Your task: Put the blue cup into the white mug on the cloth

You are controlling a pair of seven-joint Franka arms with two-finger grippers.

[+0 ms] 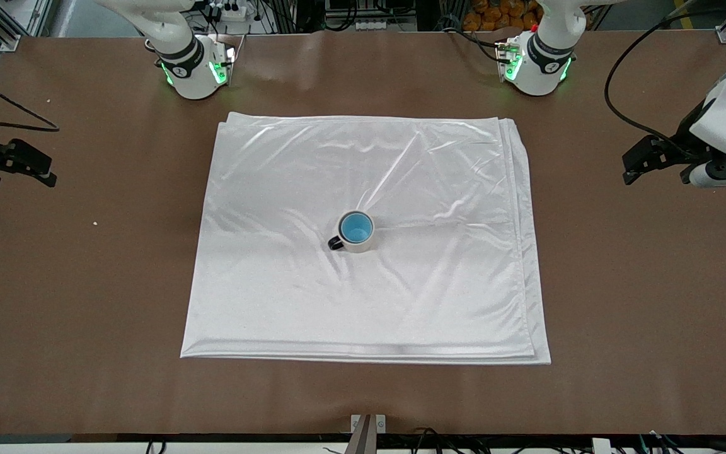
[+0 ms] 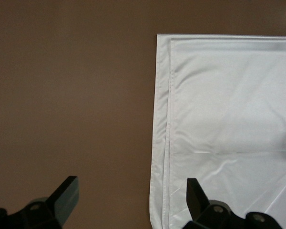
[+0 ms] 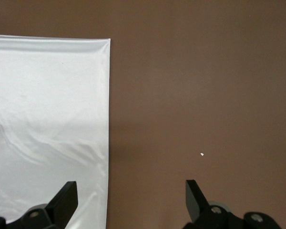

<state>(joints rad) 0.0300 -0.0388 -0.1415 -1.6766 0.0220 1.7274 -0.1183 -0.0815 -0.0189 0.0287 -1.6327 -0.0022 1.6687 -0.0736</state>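
From my remote station I see the blue cup (image 1: 356, 228) sitting inside the white mug (image 1: 355, 232), its bright blue interior filling the mug's mouth and only a thin cream rim showing around it. The mug stands upright near the middle of the cloth (image 1: 287, 189), its small dark handle (image 1: 335, 243) pointing toward the right arm's end of the desk and a little toward the front camera. The cloth lies flat on the brown desk (image 1: 86, 284), folded in layers that show as stepped edges along the side toward the left arm's end, with shallow wrinkles running out from the mug.

Both arms wait at the ends of the desk, well apart from the mug. The left gripper (image 1: 658, 165) hangs over bare desk off the cloth's edge at the left arm's end; in the left wrist view its two black fingers (image 2: 66, 193) stand spread wide with nothing between them, one over desk and the other over the cloth's layered border (image 2: 219, 119). A pale curved shape at the edge of that view may be the mug, though too little of it shows for me to be sure.

The right gripper (image 1: 19, 167) hangs over bare desk off the cloth at the right arm's end. Its wrist view shows the fingers (image 3: 66, 198) released and wide apart, empty, with the cloth's corner (image 3: 47, 109) under one and brown desk under the other, a tiny white speck (image 3: 202, 154) lying on the desk.
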